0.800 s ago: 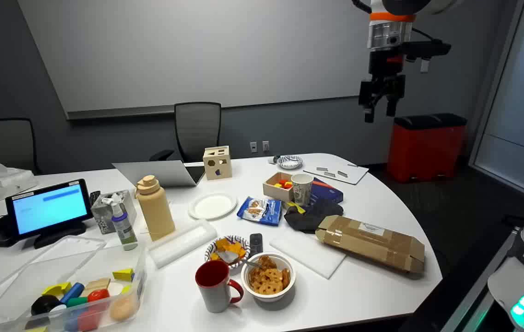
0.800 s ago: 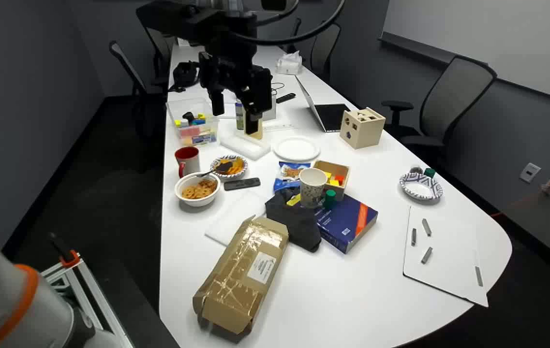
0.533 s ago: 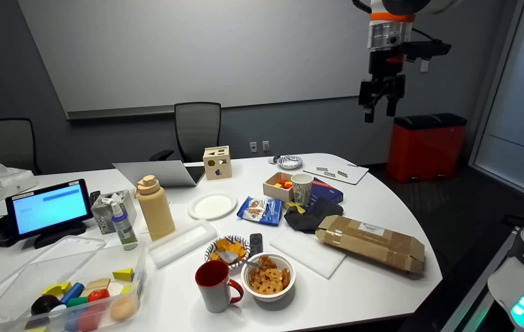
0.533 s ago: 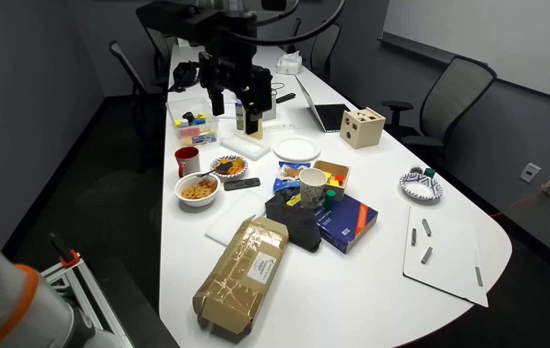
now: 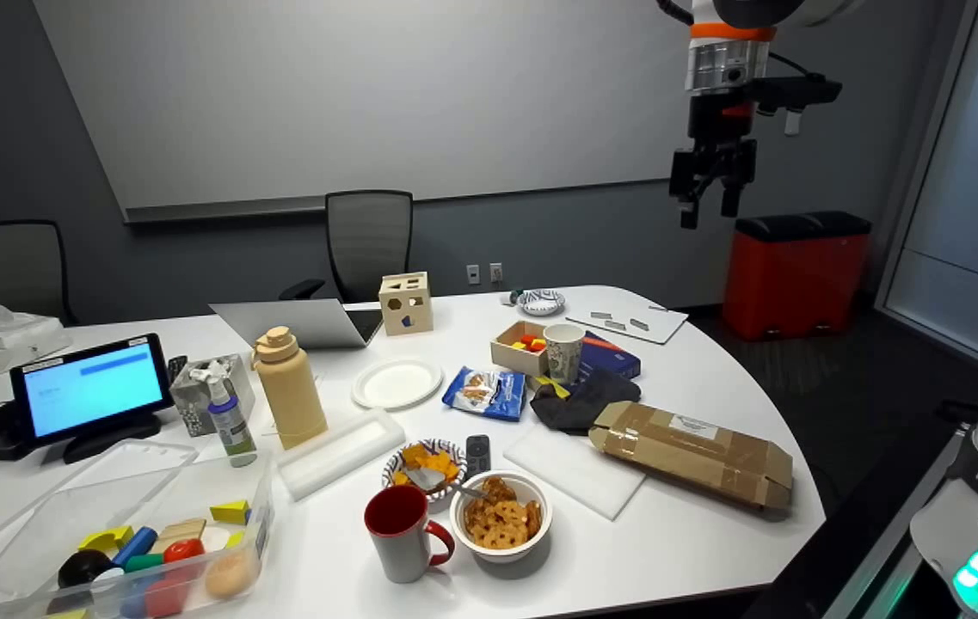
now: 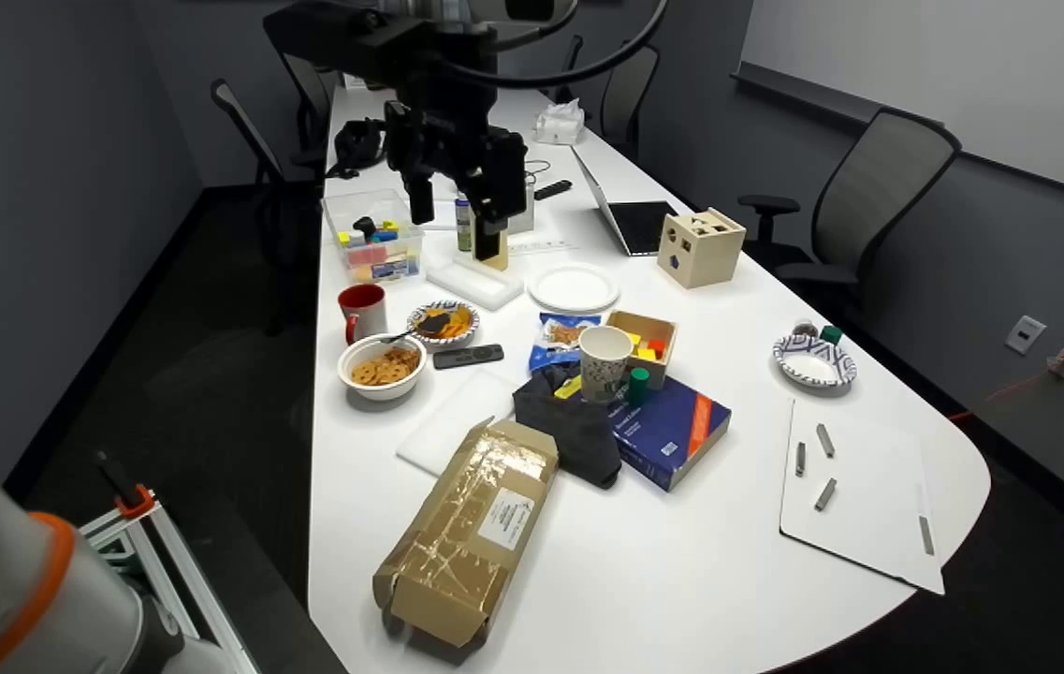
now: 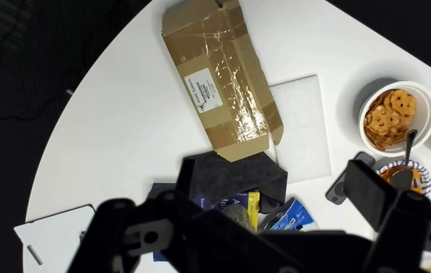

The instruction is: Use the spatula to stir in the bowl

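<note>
Spatula (image 7: pixel 402 180) unheld, its dark head among the orange-yellow pieces (image 5: pixel 445 465) in the small patterned bowl (image 7: pixel 425 175), its handle slanting over the rim of the larger white bowl (image 7: pixel 424 99) just beside it; the small bowl stands on the surface (image 6: pixel 681 580) with the red mug (image 5: pixel 405 537) near and the remote (image 6: pixel 468 356) just beside it, as both exterior views show; the gripper (image 5: pixel 710 215) hangs high over the surface, well apart from the handle, its jaws spread wide with nothing between them; so I judge the task to be at its very start, tool and bowl already together but no grasp made; left to do, as I read it, are coming down to the handle, closing on it, and moving the head round through the pieces; whether they have had any stirring their look does not tell; set against the earlier frames of both exterior views, nothing visible differs: the arm (image 5: pixel 715 64) keeps the same height and pose, the jaws are as far apart, the spatula lies at the same slant, and bowls, mug and remote sit where they sat; for the wrist view no earlier frame is given
</note>
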You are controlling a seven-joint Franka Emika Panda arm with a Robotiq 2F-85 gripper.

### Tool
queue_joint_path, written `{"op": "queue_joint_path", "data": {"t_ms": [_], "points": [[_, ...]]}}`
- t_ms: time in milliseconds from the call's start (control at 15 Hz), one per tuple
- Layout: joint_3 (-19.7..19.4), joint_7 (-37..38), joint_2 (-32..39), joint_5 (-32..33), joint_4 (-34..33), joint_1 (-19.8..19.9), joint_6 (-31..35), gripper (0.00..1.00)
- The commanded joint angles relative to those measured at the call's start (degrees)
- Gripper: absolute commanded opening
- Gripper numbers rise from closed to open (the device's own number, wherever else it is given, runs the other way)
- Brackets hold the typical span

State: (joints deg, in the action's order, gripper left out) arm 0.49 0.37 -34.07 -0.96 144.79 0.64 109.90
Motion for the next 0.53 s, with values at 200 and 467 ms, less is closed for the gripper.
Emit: {"op": "queue_joint_path", "data": {"t_ms": [200, 467], "points": [[-0.2, -3.3, 9.2, -0.3, -4.7, -1.8, -1.0, 1.0], [1.7, -7.8, 22.1, -0.2, -11.6, -5.1, -2.2, 1.0]]}}
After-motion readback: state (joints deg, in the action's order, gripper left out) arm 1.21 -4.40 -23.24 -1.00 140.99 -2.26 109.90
